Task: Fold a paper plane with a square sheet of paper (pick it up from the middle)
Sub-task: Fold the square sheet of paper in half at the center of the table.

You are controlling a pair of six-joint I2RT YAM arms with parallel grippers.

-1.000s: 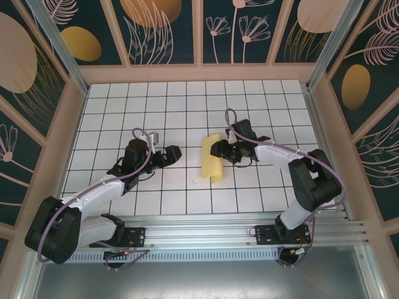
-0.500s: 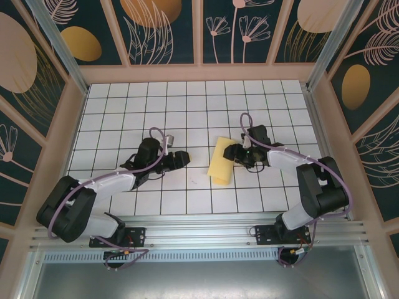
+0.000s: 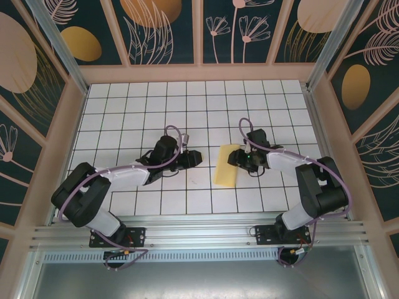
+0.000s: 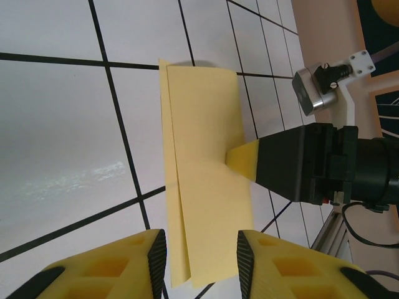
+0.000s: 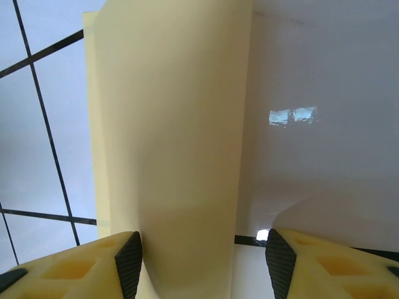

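Two robot arms seen from above on a white gridded worktop [image 3: 156, 106], inside a booth with dark floral wall panels [image 3: 165, 28]. A pale-yellow sheet of paper [image 3: 225, 171], folded lengthwise into a narrow rectangle with one long edge showing two offset layers, lies flat on the worktop a little right of centre. The left arm [image 3: 124, 176] is stretched low across the tiles, its forearm running rightward from a bent shoulder near the front rail. The left hand [image 3: 198, 157] points at the sheet's left side and stops just short of it. Its yellow fingers [image 4: 143, 261] stand apart with nothing clamped, and its wrist view shows the sheet's near end ahead of the gap. The right arm [image 3: 315, 184] folds back at the elbow and reaches leftward. The right hand [image 3: 230, 158] meets the sheet's upper right edge. Its fingers [image 5: 93, 268] are spread wide with the sheet running between them, and one fingertip rests on the paper's edge without pinching it.
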